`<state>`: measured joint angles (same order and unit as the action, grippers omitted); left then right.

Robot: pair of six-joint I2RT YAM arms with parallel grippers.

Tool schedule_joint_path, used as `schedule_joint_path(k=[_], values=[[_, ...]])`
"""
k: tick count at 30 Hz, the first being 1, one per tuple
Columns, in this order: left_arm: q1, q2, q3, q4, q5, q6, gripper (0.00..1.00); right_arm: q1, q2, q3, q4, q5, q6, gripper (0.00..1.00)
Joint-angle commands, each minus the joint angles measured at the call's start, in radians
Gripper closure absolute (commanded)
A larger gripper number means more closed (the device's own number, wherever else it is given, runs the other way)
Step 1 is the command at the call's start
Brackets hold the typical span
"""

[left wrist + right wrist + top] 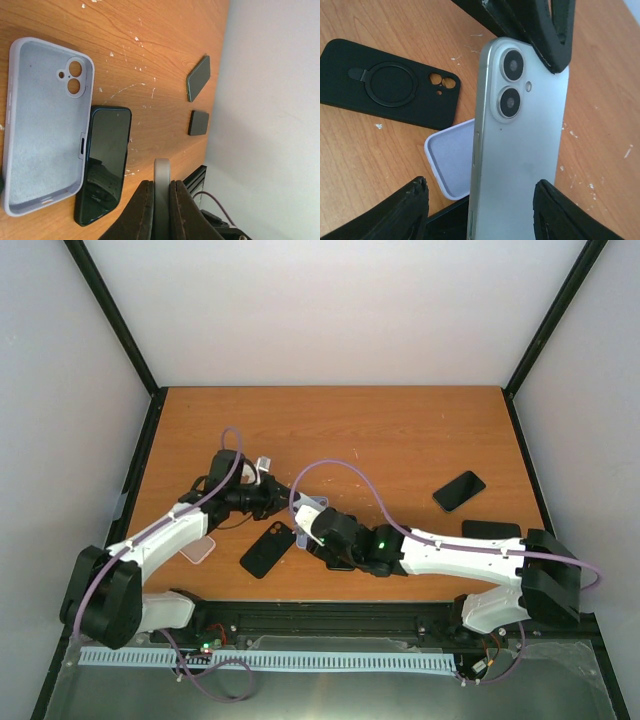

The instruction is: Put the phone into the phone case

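**Two pincers around the silver twin-lens phone (520, 150), lilac silicone case (45, 125) lying open**

Top view: your left gripper (275, 502) and right gripper (312, 530) meet mid-table, close by the case, probably to keep the drop short.

Left wrist: fingers (142, 210) are clamped on the phone's thin edge. The case lies cavity-up beside a dark face-up phone (105, 165).

Right wrist: the phone hangs upright, lens end pinched from above. Right fingers (410, 215) stand wide either side without gripping. Looks like lining up a regrip.
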<state>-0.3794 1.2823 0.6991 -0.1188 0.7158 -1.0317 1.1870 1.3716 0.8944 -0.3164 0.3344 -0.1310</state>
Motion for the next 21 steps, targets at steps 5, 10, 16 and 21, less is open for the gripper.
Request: schedule_joint_path(k=[5,10,16,21], values=[[0.007,-0.097,-0.015,0.031,-0.013,-0.182,1.0,0.071,0.053,-0.004,0.059,0.286,-0.058,0.54],[0.007,-0.14,-0.041,0.038,-0.012,-0.278,1.0,0.122,0.075,-0.02,0.134,0.42,-0.125,0.68],[0.007,-0.17,-0.035,-0.014,-0.033,-0.302,1.0,0.162,0.053,-0.051,0.207,0.509,-0.166,0.91],[0.007,-0.227,-0.054,-0.002,-0.102,-0.319,0.66,0.165,0.016,-0.072,0.224,0.485,-0.125,0.97]])
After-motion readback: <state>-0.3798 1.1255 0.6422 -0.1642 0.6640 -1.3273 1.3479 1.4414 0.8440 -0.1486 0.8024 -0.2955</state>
